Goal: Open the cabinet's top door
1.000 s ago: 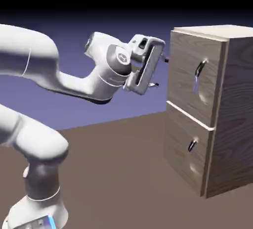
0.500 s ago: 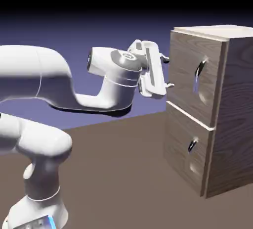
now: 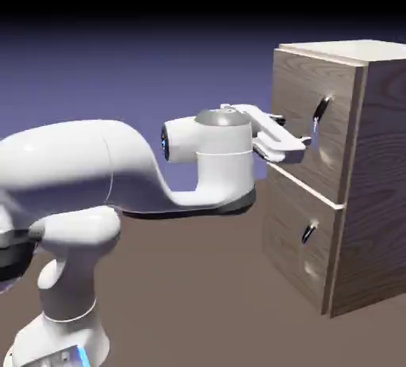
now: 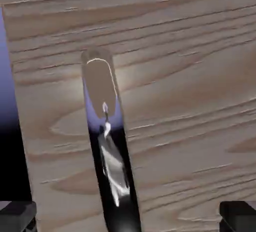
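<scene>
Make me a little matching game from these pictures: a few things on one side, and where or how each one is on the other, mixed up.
Things:
1. top door
2. top door's handle
3. lower panel
4. fingers

Places or states:
A. spread wide apart, holding nothing
B. shut, flush with the cabinet front
C. dark shiny metal, between the fingers in the hand view
D. below the top door, with a smaller handle

Pairs: 1-B, 2-C, 3-D, 4-A

One cabinet (image 3: 361, 167), two panels, two handles.
</scene>
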You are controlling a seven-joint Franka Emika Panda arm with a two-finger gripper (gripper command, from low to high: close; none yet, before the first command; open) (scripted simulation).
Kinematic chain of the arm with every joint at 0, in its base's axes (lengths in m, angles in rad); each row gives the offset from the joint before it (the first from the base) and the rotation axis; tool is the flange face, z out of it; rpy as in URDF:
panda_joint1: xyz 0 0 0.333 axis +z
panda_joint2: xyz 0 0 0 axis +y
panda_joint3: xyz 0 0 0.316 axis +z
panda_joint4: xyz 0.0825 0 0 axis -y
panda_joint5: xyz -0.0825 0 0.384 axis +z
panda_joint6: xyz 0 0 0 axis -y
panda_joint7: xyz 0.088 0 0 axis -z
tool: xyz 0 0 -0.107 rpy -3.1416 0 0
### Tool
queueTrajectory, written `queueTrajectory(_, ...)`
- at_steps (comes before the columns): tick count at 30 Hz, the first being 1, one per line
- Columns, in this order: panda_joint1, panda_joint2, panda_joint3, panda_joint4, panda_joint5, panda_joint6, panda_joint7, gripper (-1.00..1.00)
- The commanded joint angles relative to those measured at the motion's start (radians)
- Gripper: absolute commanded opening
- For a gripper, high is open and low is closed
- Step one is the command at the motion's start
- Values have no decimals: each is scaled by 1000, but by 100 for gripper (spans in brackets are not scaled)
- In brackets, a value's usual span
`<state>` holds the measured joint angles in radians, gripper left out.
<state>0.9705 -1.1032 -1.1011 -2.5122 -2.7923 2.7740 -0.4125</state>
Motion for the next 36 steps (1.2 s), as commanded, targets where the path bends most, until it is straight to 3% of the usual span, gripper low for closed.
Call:
queueTrajectory(1, 15, -8, -17, 5, -44, -4, -18, 100)
queueTrajectory(8, 196, 41, -113, 138, -85, -37, -13, 100)
queueTrajectory(9, 196, 41, -113, 138, -85, -37, -13, -100)
queueTrajectory(19, -100, 125, 171, -138, 112, -336, 54, -100)
queueTrajectory(36, -628, 512, 652, -36, -117, -99, 745, -100)
